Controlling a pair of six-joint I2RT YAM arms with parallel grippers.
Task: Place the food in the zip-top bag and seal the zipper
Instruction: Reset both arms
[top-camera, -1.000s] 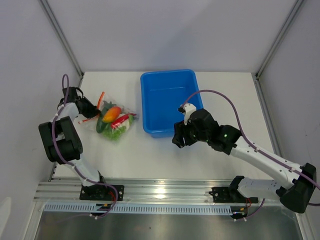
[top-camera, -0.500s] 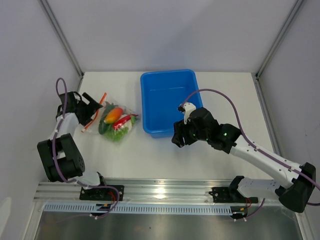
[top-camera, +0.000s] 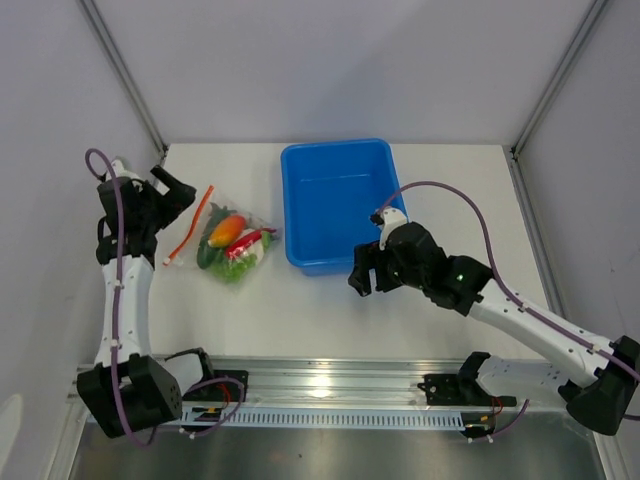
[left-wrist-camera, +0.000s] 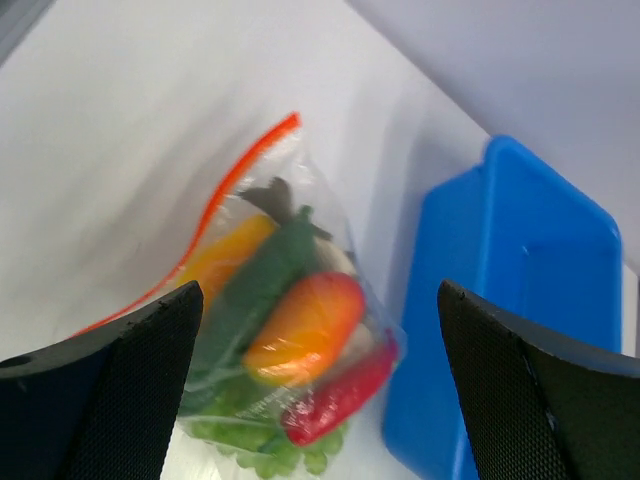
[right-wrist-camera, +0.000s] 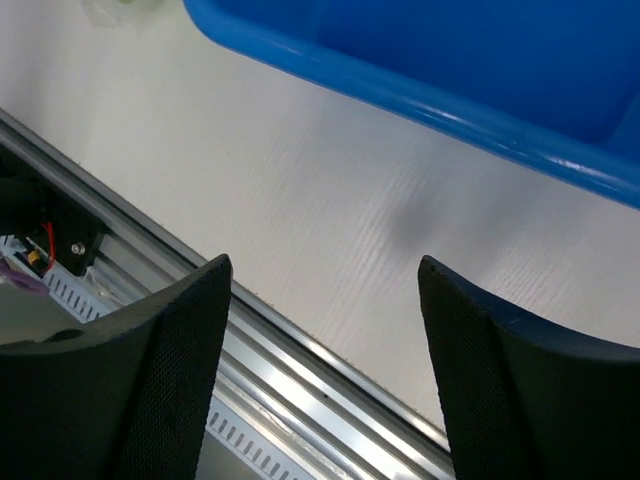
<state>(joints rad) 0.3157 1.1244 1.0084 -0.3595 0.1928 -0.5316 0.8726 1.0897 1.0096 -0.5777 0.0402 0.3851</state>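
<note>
Left tool (top-camera: 172, 190) lifted off zip-top bag (top-camera: 228, 245), jaws wide; right tool (right-wrist-camera: 322, 270) apart too, empty. I'd worry zipper (top-camera: 190, 225) not fully sealed, food (top-camera: 226, 229) spills.

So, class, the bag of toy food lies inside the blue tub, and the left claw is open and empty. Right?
Not quite. The bag lies on the table beside the blue tub, not inside it, as the top view shows. The left claw is indeed open and empty.
</note>
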